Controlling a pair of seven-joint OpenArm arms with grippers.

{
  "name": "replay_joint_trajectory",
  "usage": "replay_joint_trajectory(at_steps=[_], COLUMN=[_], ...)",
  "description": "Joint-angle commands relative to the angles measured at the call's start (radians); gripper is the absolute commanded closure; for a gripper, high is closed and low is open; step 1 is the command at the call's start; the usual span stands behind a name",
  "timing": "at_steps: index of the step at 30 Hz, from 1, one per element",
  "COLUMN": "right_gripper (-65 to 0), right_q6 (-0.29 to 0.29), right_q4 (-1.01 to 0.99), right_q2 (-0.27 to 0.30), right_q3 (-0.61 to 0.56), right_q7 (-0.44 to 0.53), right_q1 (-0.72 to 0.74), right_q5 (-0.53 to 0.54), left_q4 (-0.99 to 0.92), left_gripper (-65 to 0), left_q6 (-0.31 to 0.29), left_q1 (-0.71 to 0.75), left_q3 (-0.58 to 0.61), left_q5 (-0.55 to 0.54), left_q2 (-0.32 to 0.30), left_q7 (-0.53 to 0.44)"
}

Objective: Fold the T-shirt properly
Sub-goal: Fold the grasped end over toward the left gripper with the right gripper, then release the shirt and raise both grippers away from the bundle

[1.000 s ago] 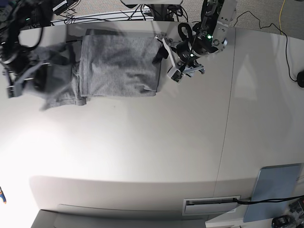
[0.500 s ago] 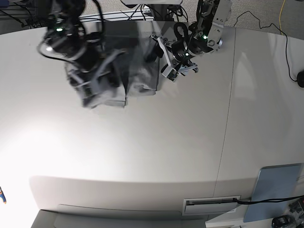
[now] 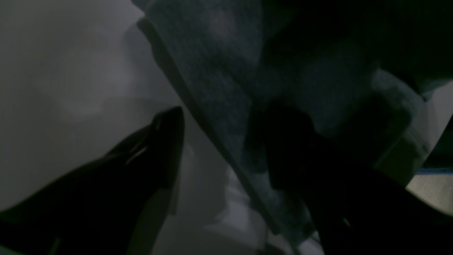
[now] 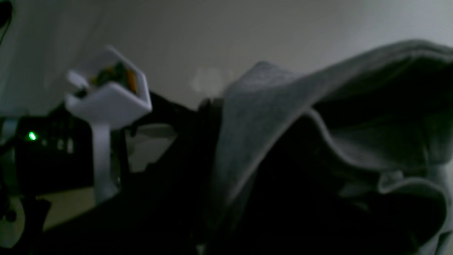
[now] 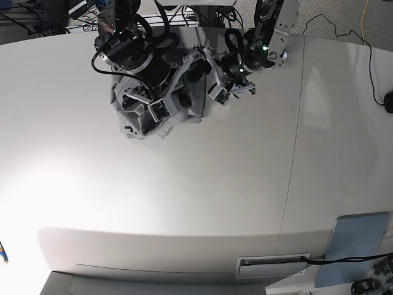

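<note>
A wide, smooth white table (image 5: pixel 202 184) fills the base view, with a straight seam running down its right part and a bright glare at the left. Beyond the far edge lie beige carpet and tangled black cables (image 5: pixel 344 24). A flat pale blue-grey rectangular panel (image 5: pixel 356 246) sits at the near right corner, beside a white slotted bracket (image 5: pixel 273 265).

The heather-grey cotton T-shirt (image 5: pixel 156 114) lies bunched at the far middle of the table, under my two arms. Its cloth is mottled grey, folded over in thick layers with a hemmed edge showing in my right wrist view. Mostly plain fabric faces the cameras; a bit of black printed lettering shows on its near left part.

My right pincer (image 5: pixel 153 110) is clenched on a fold of the T-shirt (image 4: pixel 283 106), which drapes over it. My left pincer (image 5: pixel 212 70) stands released, its dark fingers (image 3: pixel 159 141) spread wide, one over bare table and the other over the edge of the T-shirt (image 3: pixel 219 71); I cannot tell whether they touch the cloth.
</note>
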Motion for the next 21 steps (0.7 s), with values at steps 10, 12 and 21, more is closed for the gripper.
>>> replay_joint_trajectory(at_steps=[10, 12, 21], right_gripper=[-23.4, -24.1, -24.1], right_q6=[0.096, 0.1, 0.166], right_q4=[0.016, 0.017, 0.019], right_q2=[-0.005, -0.005, -0.005], right_q3=[-0.003, -0.003, 0.001], right_q7=[0.083, 0.089, 0.089], right_q1=[0.003, 0.003, 0.003], right_q5=[0.041, 0.087, 0.167], left_q4=[0.011, 0.013, 0.105], left_gripper=[-37.1, -37.1, -37.1], left_q6=[-0.003, -0.003, 0.0], left_q1=[-0.002, -0.002, -0.002], left_q3=[-0.003, -0.003, -0.071], left_q5=[0.005, 0.004, -0.006], left_q2=[0.0, 0.0, -0.03], left_q7=[0.005, 0.005, 0.093])
